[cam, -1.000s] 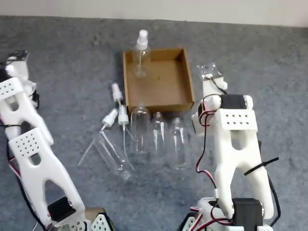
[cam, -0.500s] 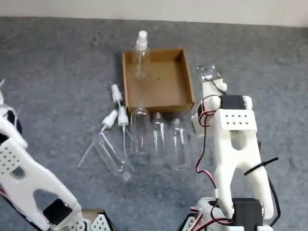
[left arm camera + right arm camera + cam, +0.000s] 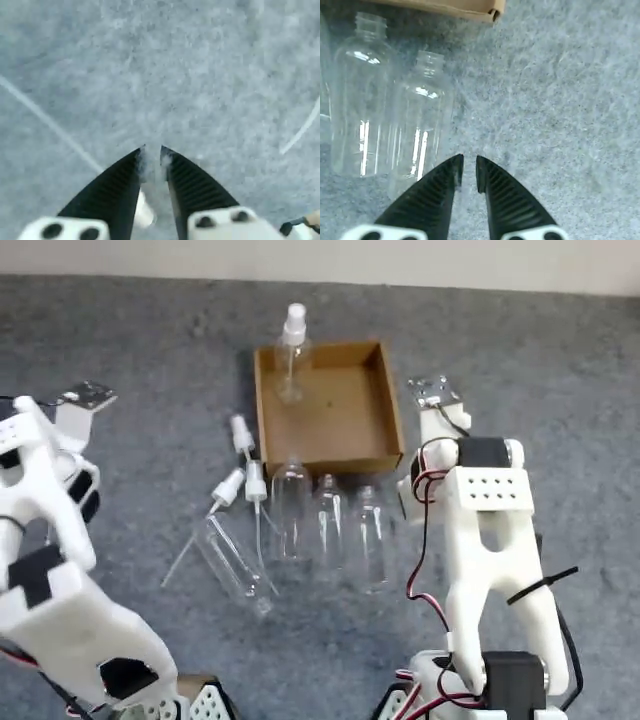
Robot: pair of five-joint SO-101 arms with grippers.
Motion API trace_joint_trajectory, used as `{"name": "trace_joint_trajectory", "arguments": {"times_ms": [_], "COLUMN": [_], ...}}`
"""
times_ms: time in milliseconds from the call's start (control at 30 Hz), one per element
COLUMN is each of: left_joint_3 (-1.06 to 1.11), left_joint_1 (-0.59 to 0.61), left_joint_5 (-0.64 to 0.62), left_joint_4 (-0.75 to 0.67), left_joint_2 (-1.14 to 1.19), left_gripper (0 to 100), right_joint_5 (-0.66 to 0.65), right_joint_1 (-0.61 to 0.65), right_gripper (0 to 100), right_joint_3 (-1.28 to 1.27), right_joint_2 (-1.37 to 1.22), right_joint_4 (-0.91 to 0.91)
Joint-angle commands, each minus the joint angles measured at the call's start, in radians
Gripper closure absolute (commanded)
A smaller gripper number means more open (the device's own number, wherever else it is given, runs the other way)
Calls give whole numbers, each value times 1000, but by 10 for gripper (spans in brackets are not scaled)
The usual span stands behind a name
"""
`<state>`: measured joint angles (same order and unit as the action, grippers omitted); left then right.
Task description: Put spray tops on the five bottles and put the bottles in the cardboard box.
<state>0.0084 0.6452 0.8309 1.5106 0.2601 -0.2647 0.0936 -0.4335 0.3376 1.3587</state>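
The right pincer [image 3: 467, 161] has its two black ribbed fingers drawn almost together, with a thin slit at the tips and nothing in it. It is above bare grey carpet [image 3: 560, 100]. Just beside it lies the right-hand bottle [image 3: 422, 125], clear and capless, with the middle bottle [image 3: 362, 95] alongside. Both threaded necks point at the box edge.

The left pincer [image 3: 151, 150] is drawn in the same way, empty, over carpet crossed by thin white lines that I cannot identify.

From above, the right arm [image 3: 485, 530] lies over its own pincer and stands just right of a row of three bottles lying side by side. The left-hand bottle [image 3: 290, 508] completes that row. A slanted bottle [image 3: 235, 565] lies to the left of the row, nearer the arms.

Three loose spray tops trail thin tubes. One spray top [image 3: 257, 483] is just beside the left-hand bottle's neck, another spray top [image 3: 229, 484] lies to its left, and a third spray top [image 3: 243, 432] is by the box's left wall. The left arm [image 3: 45, 500] is well apart from all of these, at the table's left side.

Behind the row sits the open cardboard box [image 3: 345, 405]. At its far left corner is the capped bottle [image 3: 291, 365], already wearing its white top; I cannot tell whether it stands upright or leans.

The grey carpet runs to a pale wall [image 3: 400, 258].
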Motion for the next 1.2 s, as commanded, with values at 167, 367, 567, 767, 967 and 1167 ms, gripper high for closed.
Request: {"name": "trace_joint_trajectory", "arguments": {"times_ms": [167,367,567,767,967,1167], "left_joint_3": [199,447,654,820,832,796], "left_joint_1": [259,395,401,352,217,45], "left_joint_5": [261,350,359,350,72,-135], "left_joint_4": [-103,-387,-476,-578,-545,-453], "left_joint_2": [-447,-483,-486,-492,-493,-498], "left_gripper": [888,905,954,954,956,957], "right_joint_5": [-11,-11,-11,-11,-11,-11], "right_joint_1": [-8,-8,-8,-8,-8,-8], "right_gripper": [993,993,993,993,993,993], "right_joint_3": [4,-18,-28,-31,-31,-31], "right_joint_2": [41,41,42,42,42,42], "right_joint_4": [-10,-12,-15,-15,-15,-16]}}
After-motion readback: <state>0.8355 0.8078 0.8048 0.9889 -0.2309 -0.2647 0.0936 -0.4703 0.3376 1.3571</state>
